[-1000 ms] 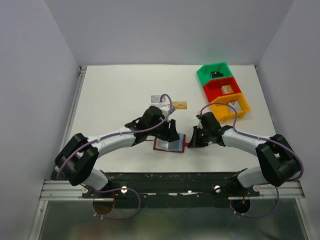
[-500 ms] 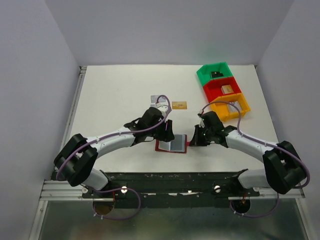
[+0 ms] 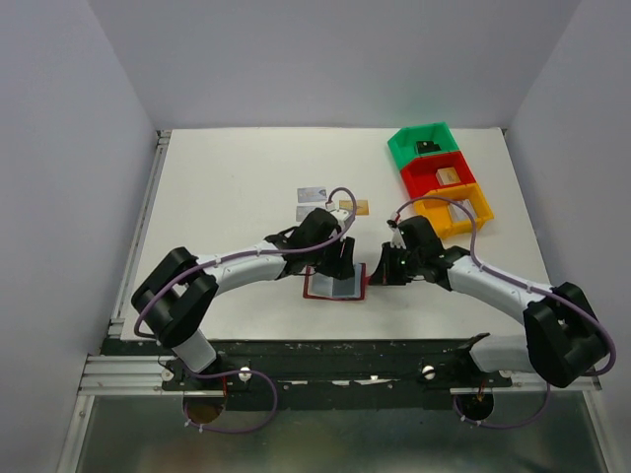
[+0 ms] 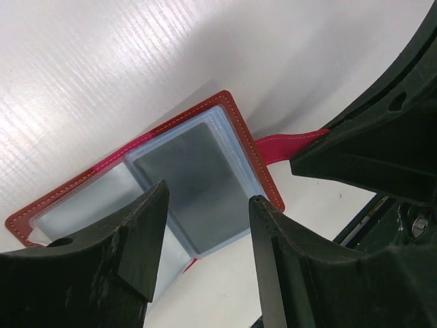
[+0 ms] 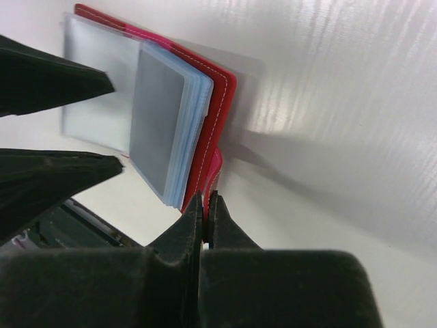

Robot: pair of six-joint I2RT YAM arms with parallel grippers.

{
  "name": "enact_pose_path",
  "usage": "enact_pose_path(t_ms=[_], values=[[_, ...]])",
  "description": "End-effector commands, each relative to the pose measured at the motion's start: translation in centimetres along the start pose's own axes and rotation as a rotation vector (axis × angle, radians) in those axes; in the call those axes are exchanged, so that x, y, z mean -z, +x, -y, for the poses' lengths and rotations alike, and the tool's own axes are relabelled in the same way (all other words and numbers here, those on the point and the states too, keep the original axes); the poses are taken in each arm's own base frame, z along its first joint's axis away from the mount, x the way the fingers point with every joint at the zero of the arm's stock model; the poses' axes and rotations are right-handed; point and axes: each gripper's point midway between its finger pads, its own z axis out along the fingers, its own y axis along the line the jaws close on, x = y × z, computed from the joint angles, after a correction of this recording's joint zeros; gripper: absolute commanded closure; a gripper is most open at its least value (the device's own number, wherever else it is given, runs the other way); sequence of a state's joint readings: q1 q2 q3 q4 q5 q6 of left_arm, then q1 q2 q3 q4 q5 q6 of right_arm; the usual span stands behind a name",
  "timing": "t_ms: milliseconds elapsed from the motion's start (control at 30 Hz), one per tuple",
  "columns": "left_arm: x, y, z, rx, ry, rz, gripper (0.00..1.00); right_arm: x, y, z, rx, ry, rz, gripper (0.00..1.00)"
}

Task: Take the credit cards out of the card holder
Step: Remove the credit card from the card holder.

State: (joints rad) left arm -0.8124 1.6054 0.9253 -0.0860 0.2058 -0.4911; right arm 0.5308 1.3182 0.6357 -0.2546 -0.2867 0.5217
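A white worktop (image 3: 227, 177) sits between pale grey walls. Since 1 second ago the left end effector has come down a little and still hangs over the card holder (image 3: 335, 286). The right end effector (image 5: 205, 205) has risen a little, its fingers pinched together on the red snap tab (image 4: 290, 145). The holder lies open and flat at the near middle of the worktop. The left fingers stand apart above it, straddling the clear sleeves on the right-hand side. Beyond the holder, 2 silver-grey cards (image 3: 312, 193) and 1 gold-tan card (image 3: 357, 207) lie on the bare worktop. At far right, the green bin (image 3: 404, 148) holds a dark item, the red bin (image 3: 414, 175) a tan one (the orange bin (image 3: 478, 202) is partly behind a cable, contents unclear).
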Motion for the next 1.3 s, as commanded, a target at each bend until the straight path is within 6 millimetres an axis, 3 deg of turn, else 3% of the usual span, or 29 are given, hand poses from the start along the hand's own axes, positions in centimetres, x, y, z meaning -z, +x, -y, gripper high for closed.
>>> enact_pose_path(t_ms=[0,367,800,1267], values=[[-0.8,0.6,-0.1,-0.031,-0.032,-0.043,0.37,0.6,-0.5,-2.1,0.041,-0.099,0.025,1.0],[-1.7,1.6,-1.2,-0.023,-0.091,-0.081,0.4,0.9,-0.8,-2.5,0.052,-0.123,0.038,1.0],[-1.9,1.3,0.1,-0.049,-0.063,-0.079,0.34,1.2,-0.9,-3.4,0.066,-0.167,0.043,1.0],[-1.8,1.7,-0.2,-0.051,-0.087,-0.087,0.34,1.2,-0.8,-3.3,0.067,-0.166,0.04,1.0]])
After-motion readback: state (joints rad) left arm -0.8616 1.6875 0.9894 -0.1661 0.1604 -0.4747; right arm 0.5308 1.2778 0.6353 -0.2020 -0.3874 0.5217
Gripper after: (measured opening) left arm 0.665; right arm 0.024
